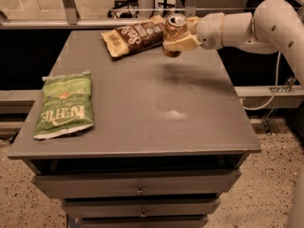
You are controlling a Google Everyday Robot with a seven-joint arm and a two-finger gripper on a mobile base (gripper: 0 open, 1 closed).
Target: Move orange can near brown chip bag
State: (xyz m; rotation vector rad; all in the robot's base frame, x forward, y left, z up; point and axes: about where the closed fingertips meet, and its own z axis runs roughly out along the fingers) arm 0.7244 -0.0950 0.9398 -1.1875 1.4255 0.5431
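My gripper reaches in from the right on a white arm and is shut on the orange can, a coppery can with a silver top. It holds the can upright above the table's far edge, just right of the brown chip bag. The bag lies flat at the back middle of the table, with white script lettering and tan ends. The can's upper and middle part overlaps the bag's right end in the view; its shadow falls on the table below.
A green chip bag lies flat at the left side of the grey table. Drawers sit under the tabletop. A metal rail runs behind the table. A cable hangs at the right.
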